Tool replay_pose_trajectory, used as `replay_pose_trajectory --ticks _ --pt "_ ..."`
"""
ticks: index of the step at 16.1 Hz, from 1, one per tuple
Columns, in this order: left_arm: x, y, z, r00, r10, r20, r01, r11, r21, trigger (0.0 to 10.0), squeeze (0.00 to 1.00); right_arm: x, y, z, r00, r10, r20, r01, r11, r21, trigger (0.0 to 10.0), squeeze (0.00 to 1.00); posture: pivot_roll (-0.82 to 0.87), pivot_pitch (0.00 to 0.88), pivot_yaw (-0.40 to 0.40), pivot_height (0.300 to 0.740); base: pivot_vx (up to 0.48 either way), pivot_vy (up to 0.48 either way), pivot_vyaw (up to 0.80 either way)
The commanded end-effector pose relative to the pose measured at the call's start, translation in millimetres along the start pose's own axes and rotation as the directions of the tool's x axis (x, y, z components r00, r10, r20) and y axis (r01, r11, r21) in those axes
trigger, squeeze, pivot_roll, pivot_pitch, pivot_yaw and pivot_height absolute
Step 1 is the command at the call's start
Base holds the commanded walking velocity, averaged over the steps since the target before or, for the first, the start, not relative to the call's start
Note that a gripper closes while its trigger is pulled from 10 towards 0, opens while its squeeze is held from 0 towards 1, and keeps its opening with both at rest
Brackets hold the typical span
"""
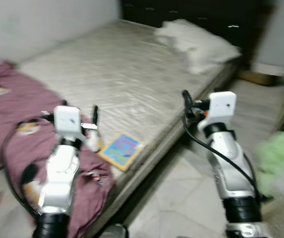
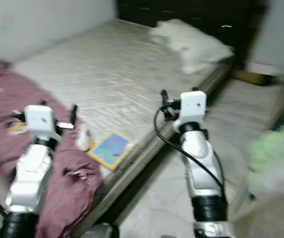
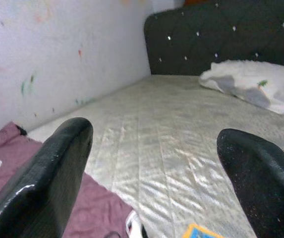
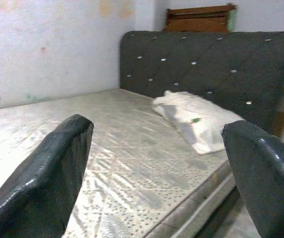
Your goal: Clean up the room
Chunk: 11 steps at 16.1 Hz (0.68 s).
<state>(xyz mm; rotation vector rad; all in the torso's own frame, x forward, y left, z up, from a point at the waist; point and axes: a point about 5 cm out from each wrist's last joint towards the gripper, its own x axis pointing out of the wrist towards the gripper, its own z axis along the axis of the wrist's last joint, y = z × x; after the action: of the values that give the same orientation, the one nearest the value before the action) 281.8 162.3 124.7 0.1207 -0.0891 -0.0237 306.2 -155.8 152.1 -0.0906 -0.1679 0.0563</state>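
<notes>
A blurry blue-and-yellow book (image 1: 121, 150), probably a children's one, lies at lower centre, just right of my empty, wide-open left gripper (image 1: 95, 117)

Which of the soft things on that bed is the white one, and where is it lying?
The pillow, up by the dark headboard. The other soft thing, the maroon blanket, is bunched at the opposite end beside the left gripper.
</notes>
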Motion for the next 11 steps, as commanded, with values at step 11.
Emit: replay_pose_trajectory --ticks 11 --pt "0.9 4.8 0.9 1.000 0.025 0.000 -0.025 1.000 0.016 10.0 0.00 3.0 4.2 4.7 0.999 0.024 0.025 -0.025 1.000 0.015 10.0 0.00 -0.04 0.000 0.018 0.740 0.000 0.000 0.80"
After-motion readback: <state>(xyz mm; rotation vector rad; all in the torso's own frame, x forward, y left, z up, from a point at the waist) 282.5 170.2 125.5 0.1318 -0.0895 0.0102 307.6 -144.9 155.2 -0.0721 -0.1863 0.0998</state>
